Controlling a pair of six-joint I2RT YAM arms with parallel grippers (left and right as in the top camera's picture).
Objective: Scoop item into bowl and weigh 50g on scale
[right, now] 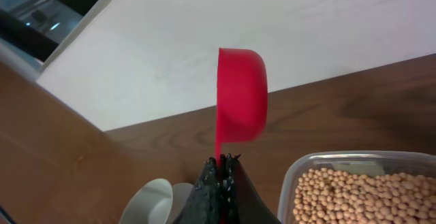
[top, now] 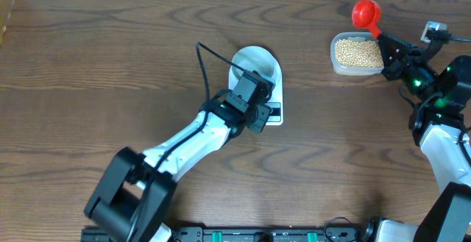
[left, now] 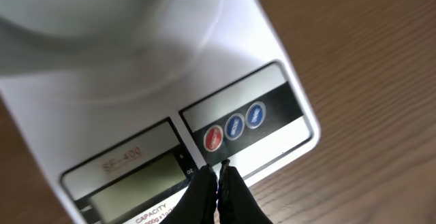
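Hovering low over the scale (left: 266,40), your left pincer (left: 219,173) has its fingers pressed tight together with nothing between them. The tips sit just beside the red button (left: 214,138), two blue buttons (left: 234,125) run on from it, and the grey display (left: 136,183) lies to the other side. You cannot tell whether the tips touch the panel. The scale sits mid-desk (top: 88,43), a little toward the far edge, and the pale bowl (top: 254,59) stands on its platform, just beyond the pincer. Over by the far right corner, your right pincer (right: 221,164) is clamped on the handle of the red scoop (right: 242,94). The cup is held up beside the far edge of the clear tub (top: 334,58), and the tub is filled with soybeans (top: 358,52).
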